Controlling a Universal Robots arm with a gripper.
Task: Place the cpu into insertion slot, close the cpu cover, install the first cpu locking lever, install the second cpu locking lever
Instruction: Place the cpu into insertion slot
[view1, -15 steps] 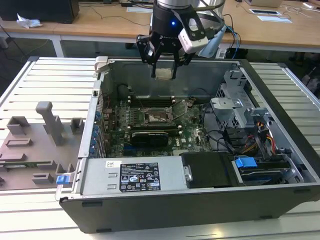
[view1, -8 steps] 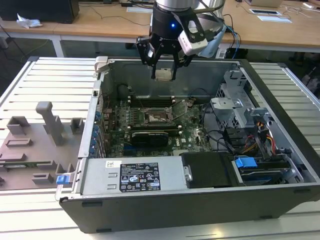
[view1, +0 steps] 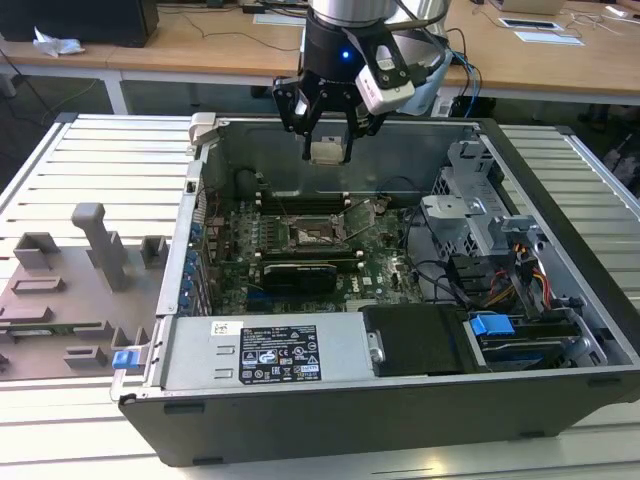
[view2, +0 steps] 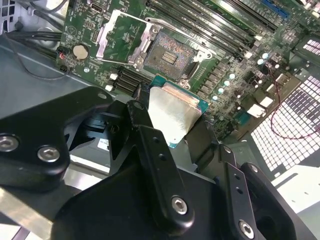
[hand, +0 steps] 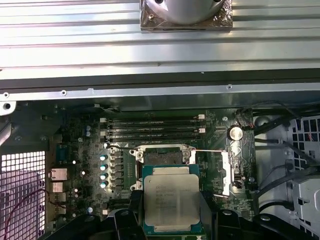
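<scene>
We are holding the cpu (view1: 328, 150) in the tool (view1: 328, 142), which is pinching the chip by two opposite edges. In the exterior view the tool is hanging over the green board in the open computer case (view1: 560, 300), which is lying on the slatted metal bench (view1: 100, 160). The chip is sitting high above the green board and touching nothing but the tool.

In the second wrist view we are seeing the cpu (view2: 172, 112) with its pale metal face tilted toward the camera, and the black fingers (view2: 150, 145) are pressing in on both sides of it. In the first wrist view the cpu (hand: 171, 202) is showing its flat silver face square on.

The insertion slot (hand: 162, 157) is lying open below, its dark pin field uncovered inside a silver rim; in the second wrist view the insertion slot (view2: 167, 57) is sitting just beyond the chip's far corner. The cpu cover (hand: 225, 172) is standing swung back beside the slot, on the side toward the round coin cell (hand: 235, 132). In the second wrist view the cpu cover (view2: 102, 42) is showing green board through its window. The long black memory slots (hand: 150, 127) are running along the slot's other side, between it and the case wall.
</scene>
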